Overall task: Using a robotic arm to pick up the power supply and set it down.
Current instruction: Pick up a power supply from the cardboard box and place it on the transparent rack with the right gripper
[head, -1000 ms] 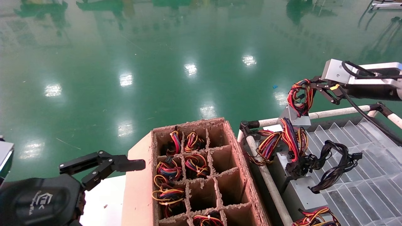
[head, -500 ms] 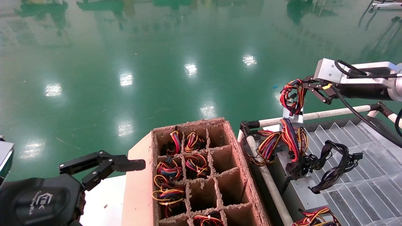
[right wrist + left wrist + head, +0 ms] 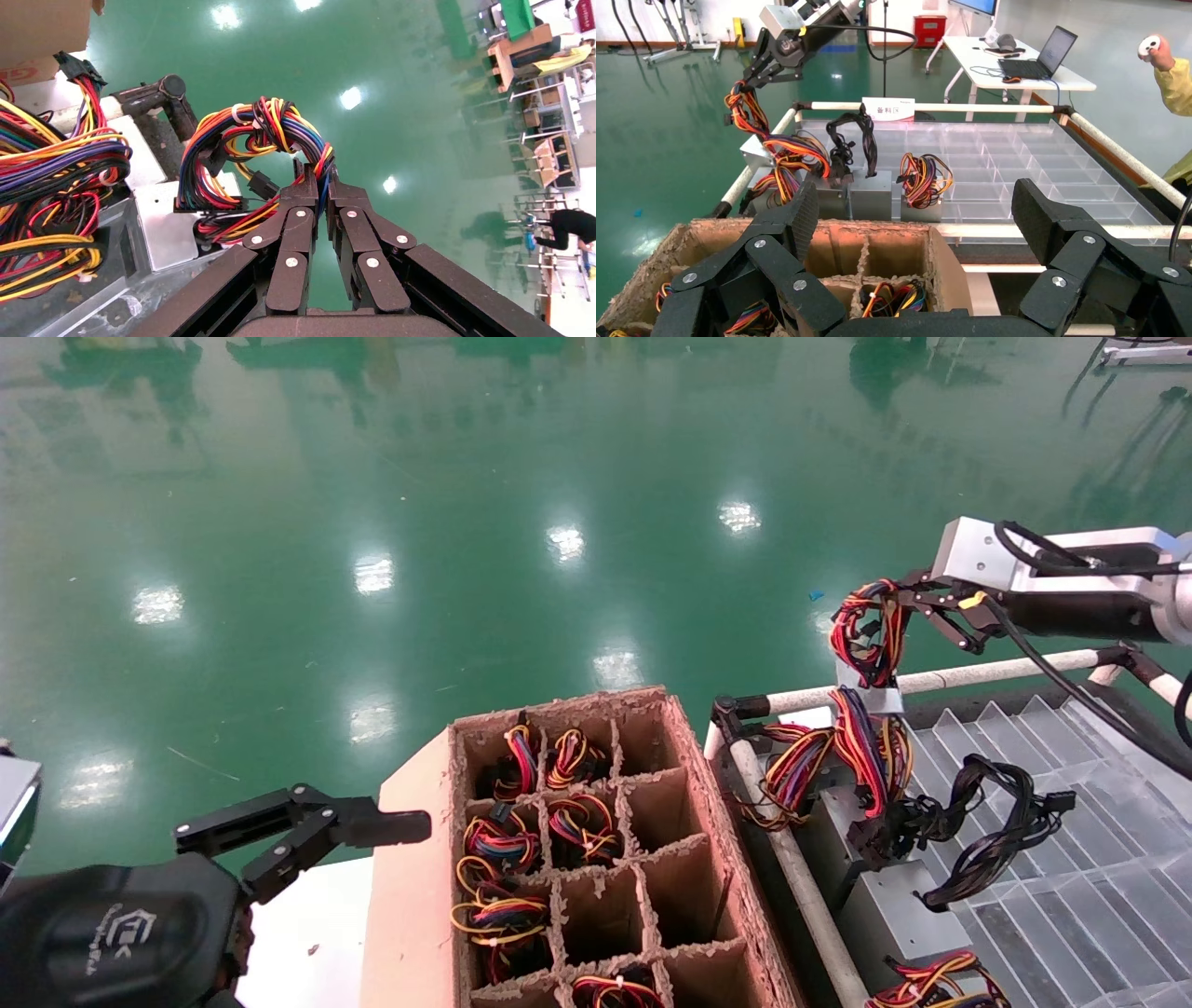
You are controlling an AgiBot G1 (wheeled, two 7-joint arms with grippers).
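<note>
Red, yellow, orange and blue-purple wires, tied into a loop, serve as the handle by which the power supply (image 3: 871,684) is carried. The right gripper (image 3: 917,596) is clamped on the wire bundle (image 3: 270,137), its fingers (image 3: 299,203) drawn nearly together with only the strands between them; they do not touch the casing. The small grey metal box hangs below the bundle, in the air just above the white rail (image 3: 987,671) at the far corner of the parts rack (image 3: 1071,896), apart from the units resting there. Holding by the wires probably suits a narrow jaw better than the wider box, though the load may swing.

Other supplies lie along the rack's near-left edge, among them a grey unit with thick black cables (image 3: 978,836). The partitioned cardboard carton (image 3: 717,831), several cells already filled with wired units, stands just beside the rack and is the likely source.

The left gripper (image 3: 307,826) is parked low beside the carton, fingers (image 3: 1046,225) spread wide and holding nothing.
</note>
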